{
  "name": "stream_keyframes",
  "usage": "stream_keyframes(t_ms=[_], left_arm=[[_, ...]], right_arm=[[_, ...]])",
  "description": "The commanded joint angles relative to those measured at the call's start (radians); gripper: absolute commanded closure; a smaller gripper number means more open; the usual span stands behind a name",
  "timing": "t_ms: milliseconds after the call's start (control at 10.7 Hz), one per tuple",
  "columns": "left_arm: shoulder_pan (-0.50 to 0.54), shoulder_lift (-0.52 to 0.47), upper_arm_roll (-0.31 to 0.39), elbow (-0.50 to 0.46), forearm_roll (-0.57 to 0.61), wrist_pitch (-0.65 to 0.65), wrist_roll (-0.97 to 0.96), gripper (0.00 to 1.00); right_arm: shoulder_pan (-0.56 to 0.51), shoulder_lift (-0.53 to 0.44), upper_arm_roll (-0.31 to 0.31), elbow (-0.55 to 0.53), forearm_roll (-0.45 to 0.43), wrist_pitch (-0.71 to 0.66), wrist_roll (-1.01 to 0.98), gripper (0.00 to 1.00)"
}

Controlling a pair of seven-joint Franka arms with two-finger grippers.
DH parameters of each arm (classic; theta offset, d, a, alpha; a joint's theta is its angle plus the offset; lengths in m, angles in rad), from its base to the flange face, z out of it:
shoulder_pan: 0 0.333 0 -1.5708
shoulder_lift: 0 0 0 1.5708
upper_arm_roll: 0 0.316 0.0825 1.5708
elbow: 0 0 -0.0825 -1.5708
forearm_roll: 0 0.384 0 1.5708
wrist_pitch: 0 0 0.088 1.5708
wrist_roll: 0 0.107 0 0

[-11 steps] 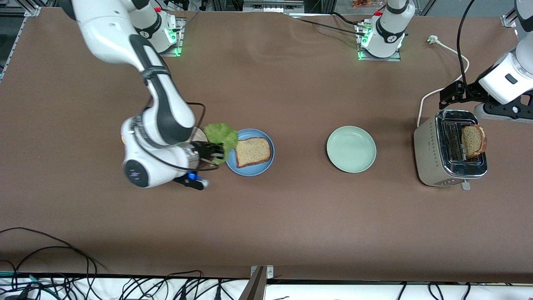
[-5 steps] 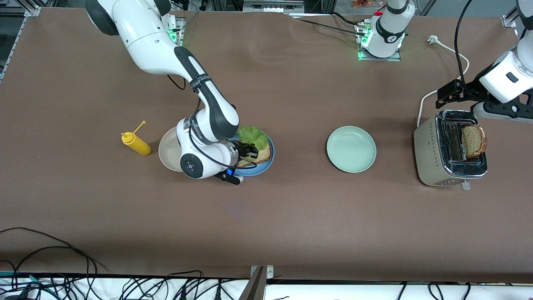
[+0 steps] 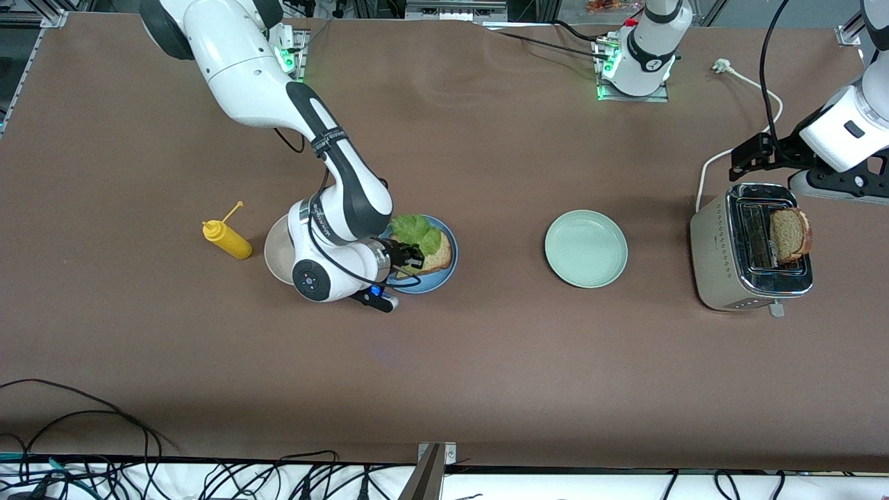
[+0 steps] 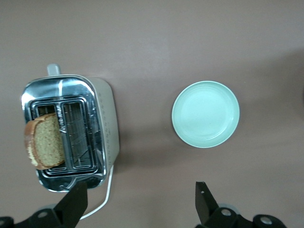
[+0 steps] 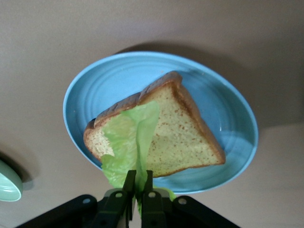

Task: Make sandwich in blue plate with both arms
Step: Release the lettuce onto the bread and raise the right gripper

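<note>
The blue plate (image 3: pixel 436 283) (image 5: pixel 228 114) holds one toast slice (image 3: pixel 440 257) (image 5: pixel 185 137). A green lettuce leaf (image 3: pixel 415 231) (image 5: pixel 128 142) drapes over that slice. My right gripper (image 3: pixel 414 260) (image 5: pixel 138 183) hangs low over the plate's rim, shut on the leaf's edge. A second toast slice (image 3: pixel 790 235) (image 4: pixel 45 142) stands up out of a slot of the toaster (image 3: pixel 729 278) (image 4: pixel 102 128). My left gripper (image 3: pixel 746 158) (image 4: pixel 140 192) waits open in the air over the toaster's white cord, holding nothing.
A pale mint-green plate (image 3: pixel 585 248) (image 4: pixel 205 114) lies between the blue plate and the toaster. A cream-white plate (image 3: pixel 276 250) sits under the right arm's wrist, with a yellow squeeze bottle (image 3: pixel 226 239) beside it. The white cord (image 3: pixel 736 149) trails toward the left arm's base.
The right arm carried the lettuce from beside the blue plate to over the toast, and the leaf now rests on the slice. The left arm barely moved.
</note>
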State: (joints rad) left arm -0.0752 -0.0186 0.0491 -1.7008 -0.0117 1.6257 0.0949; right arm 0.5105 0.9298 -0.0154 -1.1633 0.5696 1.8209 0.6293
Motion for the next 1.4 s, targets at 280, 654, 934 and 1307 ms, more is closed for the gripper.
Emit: stream_keyframes(t_ms=[280,654,934,1307], left_arm=[[-0.005,-0.008,0.0,0.024,0.038,-0.009,0.002,0.0],[-0.006,-0.006,-0.002,0.026,0.042,-0.009,0.0,0.0],[-0.008,-0.006,-0.003,0.026,0.059,-0.007,0.0,0.0],[-0.008,-0.006,-0.002,0.027,0.059,-0.006,0.002,0.0]], right_arm=[[-0.004,-0.035,-0.003,0.02,-0.174,0.021,-0.011,0.0],[-0.004,-0.149,-0.067,0.022,-0.331,-0.014,-0.126,0.0],[-0.004,-0.242,-0.107,0.02,-0.436,-0.207,-0.297,0.0],[-0.073,-0.402,-0.149,-0.145,-0.433,-0.258,-0.523,0.0]])
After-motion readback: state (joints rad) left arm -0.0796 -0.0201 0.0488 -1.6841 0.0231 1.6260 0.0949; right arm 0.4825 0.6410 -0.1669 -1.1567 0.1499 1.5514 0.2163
